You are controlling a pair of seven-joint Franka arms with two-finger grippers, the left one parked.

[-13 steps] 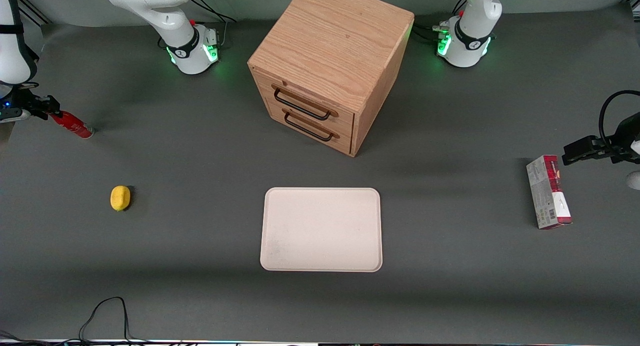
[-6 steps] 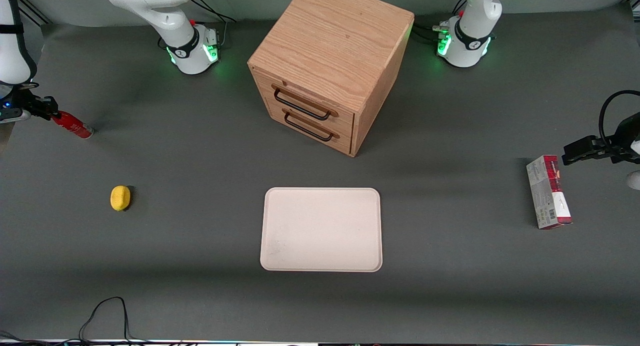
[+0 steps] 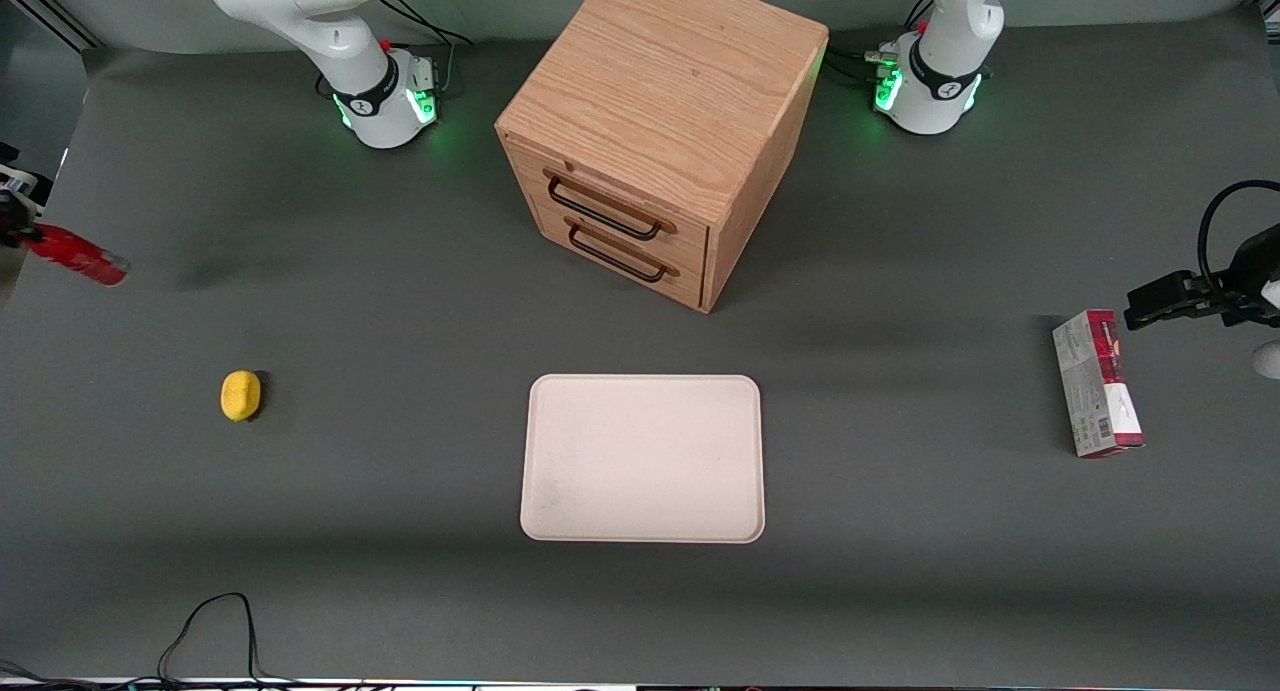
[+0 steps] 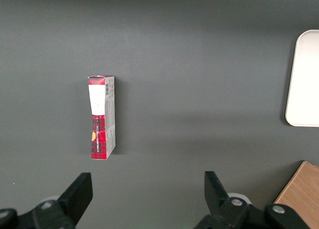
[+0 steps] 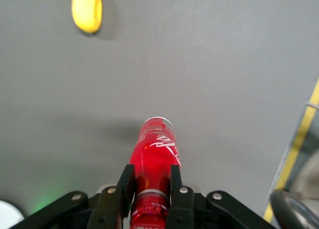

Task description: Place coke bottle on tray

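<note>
The coke bottle [image 3: 78,255] is a slim red bottle with white lettering, held tilted above the table at the working arm's end. My gripper [image 3: 18,229] is shut on its neck, just below the cap, at the edge of the front view. In the right wrist view the two black fingers [image 5: 125,184] clamp the bottle [image 5: 154,151] by its neck, its base pointing away from the camera, off the mat. The tray [image 3: 642,458], pale cream and flat, lies in the middle of the table, nearer the front camera than the drawer cabinet.
A wooden two-drawer cabinet [image 3: 660,131] stands at mid-table. A yellow lemon [image 3: 240,395] lies between bottle and tray; it also shows in the right wrist view [image 5: 86,9]. A red-and-grey carton [image 3: 1097,383] lies toward the parked arm's end.
The bottle has left the mat: my gripper lifted it by the neck and drew it sideways toward the table's edge at the working arm's end. Its shadow stays on the mat.
</note>
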